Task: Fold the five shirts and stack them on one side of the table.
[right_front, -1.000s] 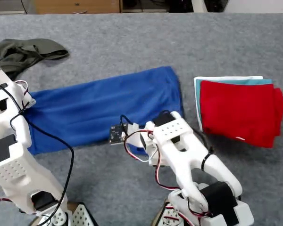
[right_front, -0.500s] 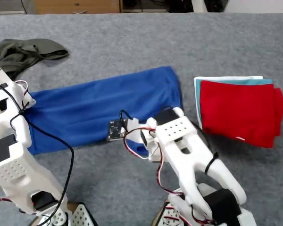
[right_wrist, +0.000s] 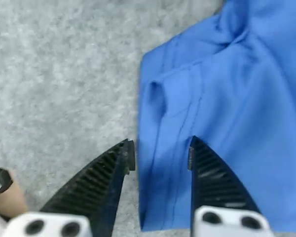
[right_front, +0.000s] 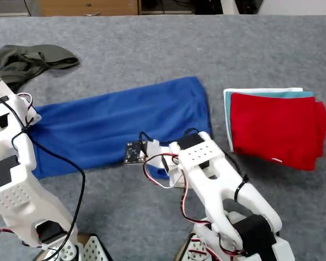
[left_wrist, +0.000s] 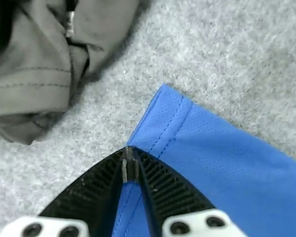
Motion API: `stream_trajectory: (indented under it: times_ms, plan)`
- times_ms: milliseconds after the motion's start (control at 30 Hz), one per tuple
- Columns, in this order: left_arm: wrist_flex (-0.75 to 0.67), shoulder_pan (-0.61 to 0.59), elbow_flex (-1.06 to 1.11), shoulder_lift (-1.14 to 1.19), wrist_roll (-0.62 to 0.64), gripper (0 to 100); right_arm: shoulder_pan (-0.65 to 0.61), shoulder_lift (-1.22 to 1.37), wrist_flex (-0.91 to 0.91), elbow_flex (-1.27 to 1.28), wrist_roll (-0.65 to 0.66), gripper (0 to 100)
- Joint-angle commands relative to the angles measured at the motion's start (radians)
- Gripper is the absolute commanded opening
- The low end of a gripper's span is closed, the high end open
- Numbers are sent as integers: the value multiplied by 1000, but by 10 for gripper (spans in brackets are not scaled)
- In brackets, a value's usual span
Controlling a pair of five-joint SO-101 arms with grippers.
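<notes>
On the gray table (right_front: 152, 49), the left gripper (left_wrist: 129, 157) is pinched shut on one end of the blue shirt (right_front: 125, 117), which lies long from side to side, while the right gripper (right_wrist: 161, 148) stands open over the hem at the other end.

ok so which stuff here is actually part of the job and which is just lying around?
Job: blue shirt; olive shirt; folded stack, red on top; left tool, shut on the blue shirt's corner; right tool, open over its edge.
Lying about: wooden cabinet behind the table.
</notes>
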Motion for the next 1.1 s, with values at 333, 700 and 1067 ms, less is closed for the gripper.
stream_trajectory:
  times_ms: [333,700,1067]
  plan:
    - [5,17,-41,-7,-9,18,-42,59,-44,76,-9,186]
    - [5,17,-41,-7,-9,18,-39,41,-75,88,-14,140]
    - [5,15,-41,-7,-9,18,-22,39,-129,90,31,94]
